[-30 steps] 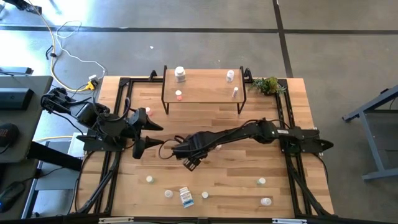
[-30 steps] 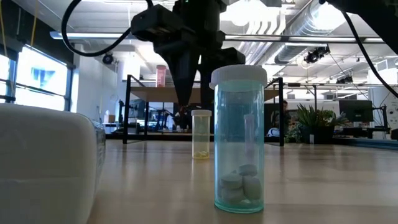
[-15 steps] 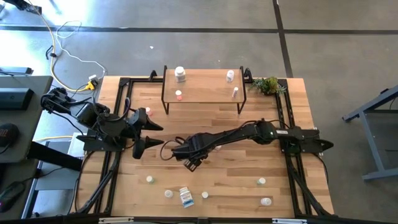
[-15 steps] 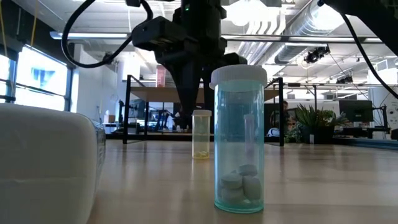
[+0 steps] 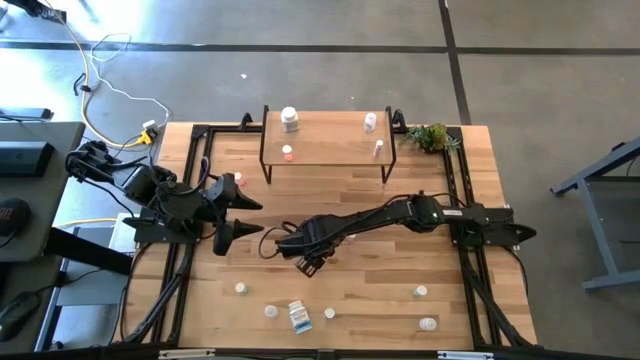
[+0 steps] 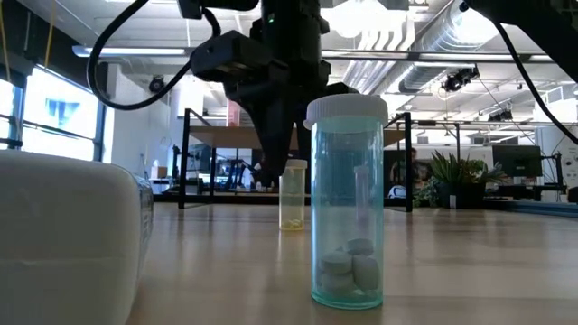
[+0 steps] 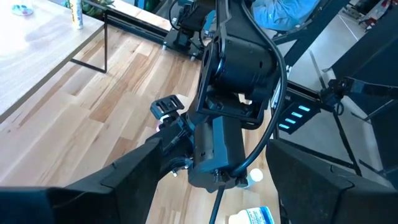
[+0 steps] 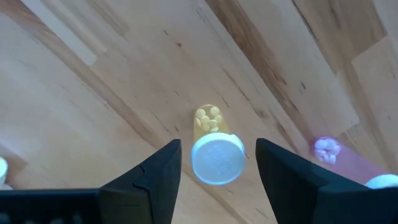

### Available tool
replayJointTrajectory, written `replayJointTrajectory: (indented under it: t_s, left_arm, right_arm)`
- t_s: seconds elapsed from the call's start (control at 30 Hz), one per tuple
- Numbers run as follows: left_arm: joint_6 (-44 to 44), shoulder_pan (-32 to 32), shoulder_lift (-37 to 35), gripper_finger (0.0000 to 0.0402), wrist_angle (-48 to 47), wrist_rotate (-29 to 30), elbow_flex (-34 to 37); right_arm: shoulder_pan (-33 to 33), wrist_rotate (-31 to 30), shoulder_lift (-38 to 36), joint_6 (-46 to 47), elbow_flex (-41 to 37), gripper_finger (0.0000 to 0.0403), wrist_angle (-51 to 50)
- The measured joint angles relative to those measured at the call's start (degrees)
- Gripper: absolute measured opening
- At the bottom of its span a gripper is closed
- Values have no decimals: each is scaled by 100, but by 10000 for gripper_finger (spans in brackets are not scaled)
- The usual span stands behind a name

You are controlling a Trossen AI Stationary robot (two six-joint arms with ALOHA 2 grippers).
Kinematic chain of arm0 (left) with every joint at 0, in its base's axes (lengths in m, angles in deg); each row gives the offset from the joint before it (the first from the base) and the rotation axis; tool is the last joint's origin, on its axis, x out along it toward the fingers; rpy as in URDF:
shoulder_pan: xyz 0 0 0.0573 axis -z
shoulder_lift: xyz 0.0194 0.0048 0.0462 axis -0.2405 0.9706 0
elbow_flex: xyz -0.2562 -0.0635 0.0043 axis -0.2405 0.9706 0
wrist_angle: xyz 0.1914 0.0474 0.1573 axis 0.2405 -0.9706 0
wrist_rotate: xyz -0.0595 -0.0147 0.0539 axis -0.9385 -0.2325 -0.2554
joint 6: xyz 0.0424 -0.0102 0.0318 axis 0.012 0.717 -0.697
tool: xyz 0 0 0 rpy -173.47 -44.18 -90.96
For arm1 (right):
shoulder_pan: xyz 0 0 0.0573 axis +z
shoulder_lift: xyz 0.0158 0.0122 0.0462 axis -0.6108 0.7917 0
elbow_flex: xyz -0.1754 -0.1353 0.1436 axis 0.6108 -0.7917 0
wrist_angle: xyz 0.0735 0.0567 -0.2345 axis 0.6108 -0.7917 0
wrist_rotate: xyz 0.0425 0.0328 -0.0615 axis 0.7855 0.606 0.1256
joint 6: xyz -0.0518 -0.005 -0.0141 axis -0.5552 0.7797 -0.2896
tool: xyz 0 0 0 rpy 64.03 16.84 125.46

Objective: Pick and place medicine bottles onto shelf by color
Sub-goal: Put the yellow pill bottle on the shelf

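From above, your right gripper (image 5: pixel 305 262) is stretched out over the middle of the table, while the left gripper (image 5: pixel 250 218) waits at the left side with its fingers spread apart; the shelf (image 5: pixel 325 139) at the far edge carries four bottles, and several more medicine bottles (image 5: pixel 299 317) lie scattered along the near edge. At table height, you see the right gripper (image 6: pixel 278 149) poised just above a small yellow bottle (image 6: pixel 292 194), behind a tall blue-tinted bottle (image 6: pixel 348 203). From your left wrist, the right arm (image 7: pixel 233 93) fills the frame. From your right wrist, the fingers (image 8: pixel 161 171) stand open either side of the yellow bottle's white cap (image 8: pixel 217 159), not touching it; a pink bottle (image 8: pixel 342 163) lies nearby.
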Motion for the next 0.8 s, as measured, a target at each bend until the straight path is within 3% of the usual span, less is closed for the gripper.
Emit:
replayJointTrajectory:
  t_s: [0.4,0.8]
  left_arm:
    - [-48,-1,0,278,0,0,0]
    - [-52,-1,0,278,-7,0,0]
  right_arm:
    - [0,59,22,-19,0,103,-15]
    - [-68,527,-19,-363,0,103,-183]
